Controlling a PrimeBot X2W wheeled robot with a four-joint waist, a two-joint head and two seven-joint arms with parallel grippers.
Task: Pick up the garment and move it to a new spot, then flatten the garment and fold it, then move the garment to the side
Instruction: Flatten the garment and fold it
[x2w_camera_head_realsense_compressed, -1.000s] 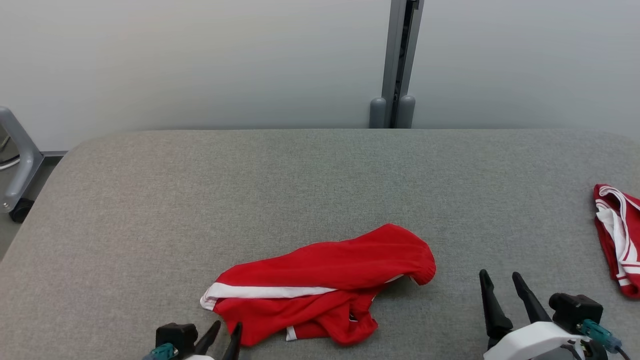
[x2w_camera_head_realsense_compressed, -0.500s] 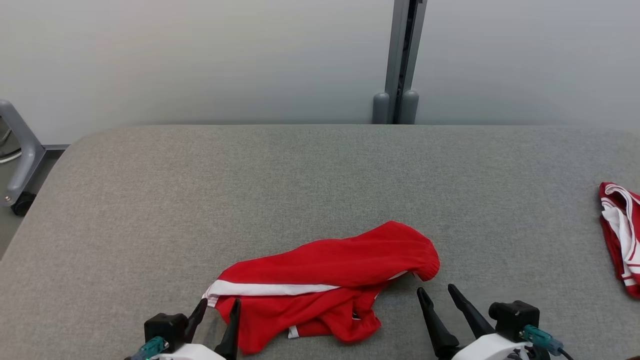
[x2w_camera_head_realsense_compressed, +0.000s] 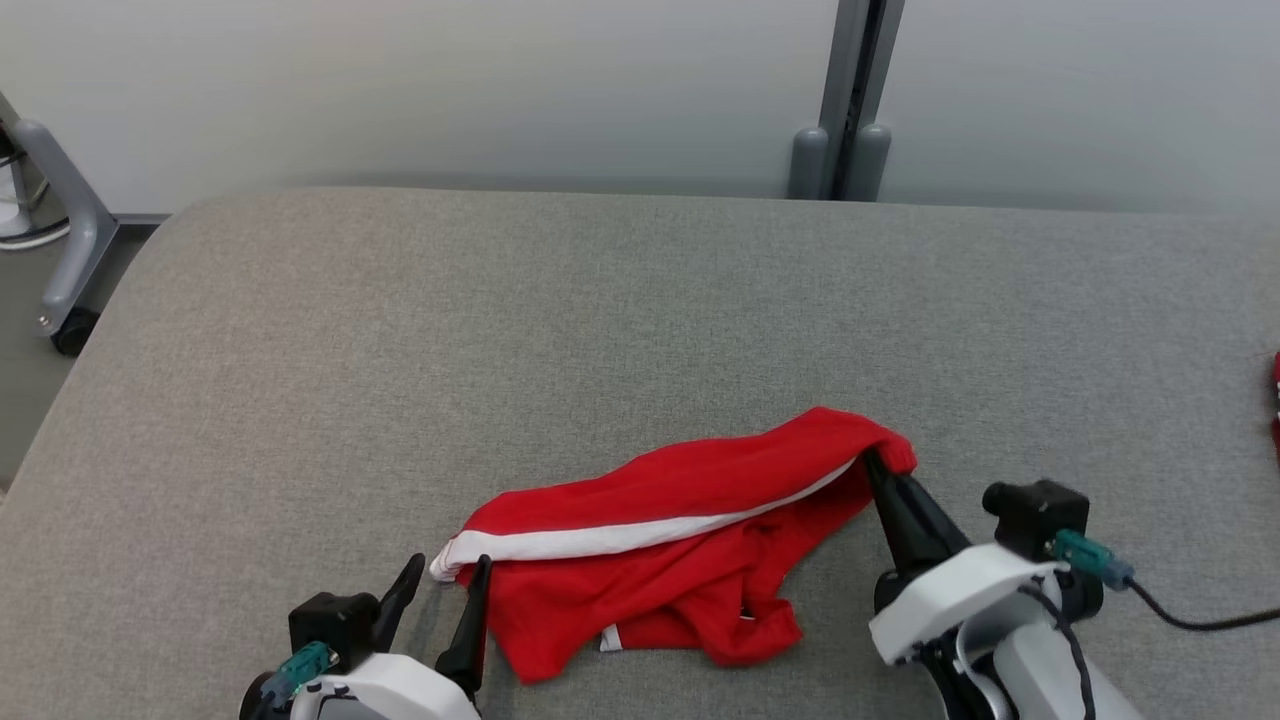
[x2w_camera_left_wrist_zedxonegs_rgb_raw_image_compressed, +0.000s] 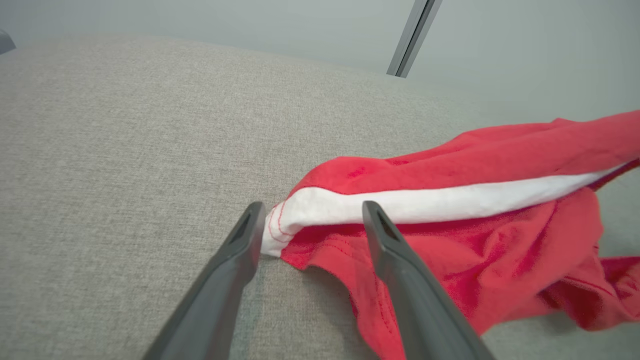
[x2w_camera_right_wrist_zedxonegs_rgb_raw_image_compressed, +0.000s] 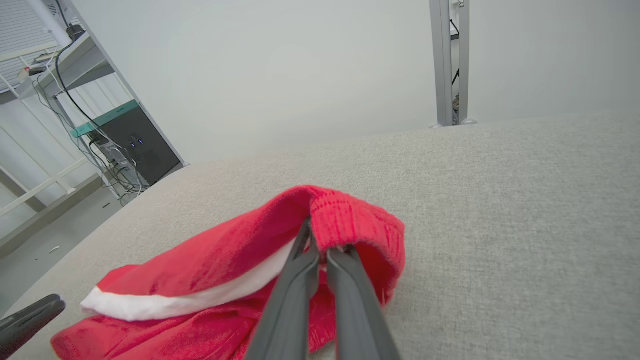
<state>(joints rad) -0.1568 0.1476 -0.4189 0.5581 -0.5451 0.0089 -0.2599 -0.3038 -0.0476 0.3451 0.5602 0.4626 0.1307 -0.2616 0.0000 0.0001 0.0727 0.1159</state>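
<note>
Though open before, right jaws now pinch garment (x2w_camera_head_realsense_compressed: 680, 485)

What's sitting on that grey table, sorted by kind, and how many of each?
Red garment with white stripe: 1
Red sliver at the right edge, too cropped to identify: 1
Total: 2

L fingers (x2w_camera_left_wrist_zedxonegs_rgb_raw_image_compressed: 400, 280) apart w/ red garment (x2w_camera_left_wrist_zedxonegs_rgb_raw_image_compressed: 475, 165) corner between.
</note>
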